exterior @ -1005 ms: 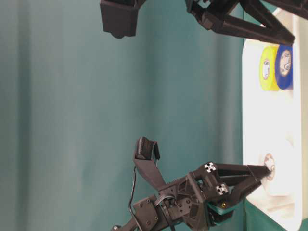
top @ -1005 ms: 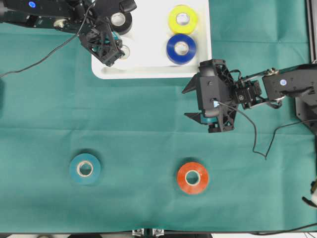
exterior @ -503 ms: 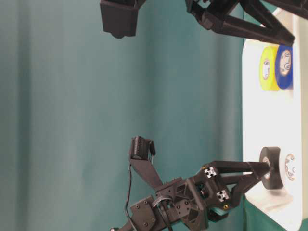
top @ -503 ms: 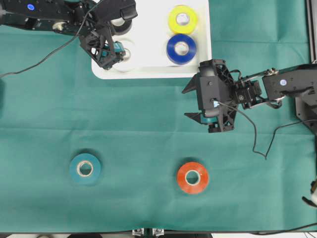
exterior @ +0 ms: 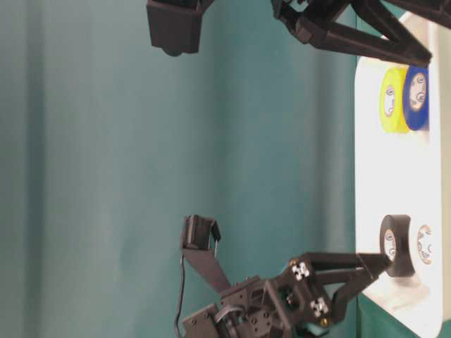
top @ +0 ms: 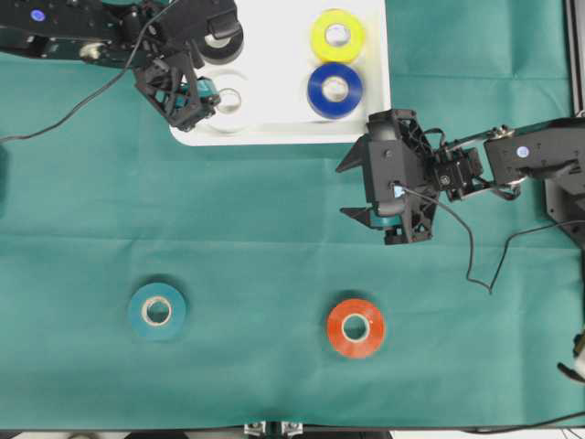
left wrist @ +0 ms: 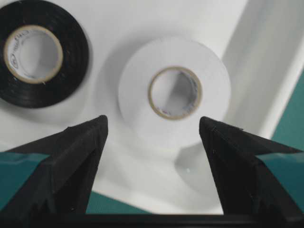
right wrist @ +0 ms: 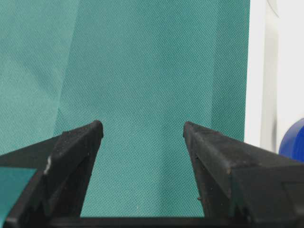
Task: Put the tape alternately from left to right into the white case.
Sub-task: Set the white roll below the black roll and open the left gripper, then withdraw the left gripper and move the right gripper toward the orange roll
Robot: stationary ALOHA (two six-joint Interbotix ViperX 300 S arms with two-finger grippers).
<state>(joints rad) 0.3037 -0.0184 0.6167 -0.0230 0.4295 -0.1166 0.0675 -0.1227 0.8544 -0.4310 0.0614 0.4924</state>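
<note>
Your left gripper (top: 203,94) has let go of the white roll (left wrist: 174,91) and backed off, jaws spread; lift clear before turning away, right gripper (right wrist: 142,130) empty, spread.

You were working at a robotics lab bench, not in a home or shop. The desk (top: 274,229) was covered edge to edge by a plain green cloth (top: 82,183), creased in straight fold lines. Two black jointed arms reached in from opposite sides, each with loose black cables (top: 475,265) trailing over the cloth and small blue indicator lights (top: 522,153) glowing on their housings. Square printed markers (exterior: 302,269) sat on one arm's frame.
</note>
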